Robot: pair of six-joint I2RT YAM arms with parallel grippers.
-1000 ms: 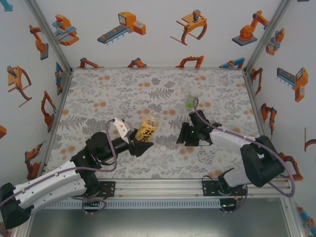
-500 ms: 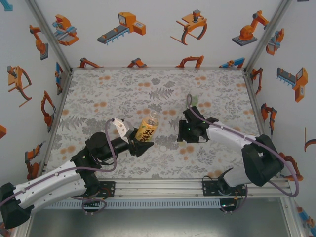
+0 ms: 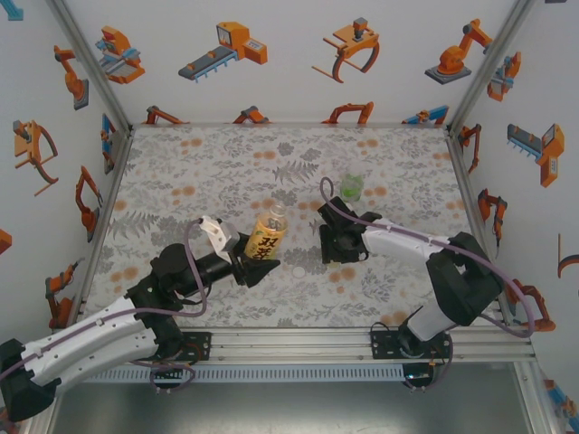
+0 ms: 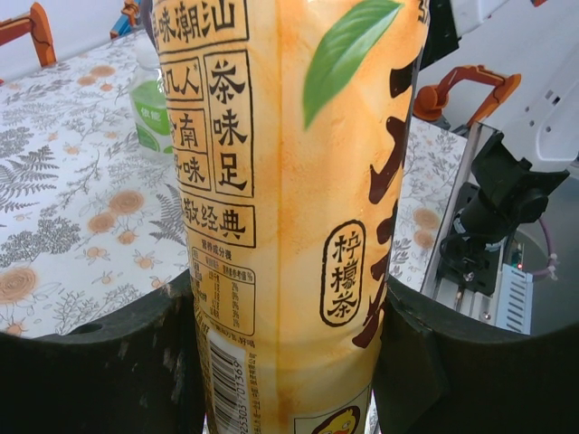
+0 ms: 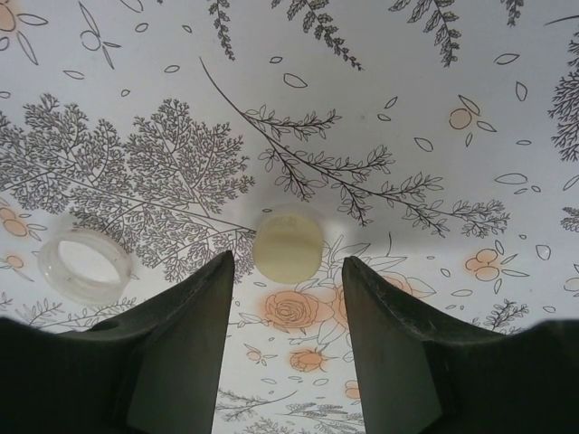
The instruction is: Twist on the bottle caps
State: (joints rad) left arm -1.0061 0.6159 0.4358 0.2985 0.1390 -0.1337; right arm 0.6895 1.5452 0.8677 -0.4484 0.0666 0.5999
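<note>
Bright, even diffuse light, faint soft shadows on the table [image 3: 181,181], white cap [image 5: 288,246] slightly blurred

two bottles are showing: one amber tea bottle [image 3: 269,237] and one small green bottle [image 3: 351,187]. two small round caps are lying on the surface [image 3: 199,163]: one cream cap [image 5: 288,246] and one translucent whitish cap [image 5: 84,265].

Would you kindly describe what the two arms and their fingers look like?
The left arm and right arm are built of white shells and black joints, each trailed by a thin purple cable. A white bracket sits by the left wrist. The fingers are broad, matte black wedges.
</note>
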